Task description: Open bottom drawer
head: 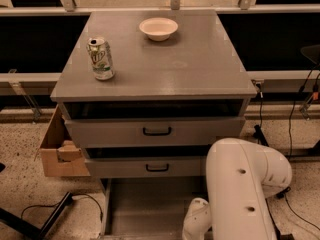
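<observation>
The grey cabinet has two taller drawer fronts, the upper and the middle, each with a black handle and each slightly ajar. Below them the bottom drawer is pulled far out toward me and shows its plain grey inside. Its front and handle lie below the picture's lower edge. My white arm reaches down at the lower right, with the wrist over the drawer's right part. My gripper is past the wrist, out of the picture at the bottom.
A green-and-white can and a white bowl stand on the cabinet top. A cardboard box sits on the floor to the left. Cables and a black stand leg lie at the lower left, and more cables at the right.
</observation>
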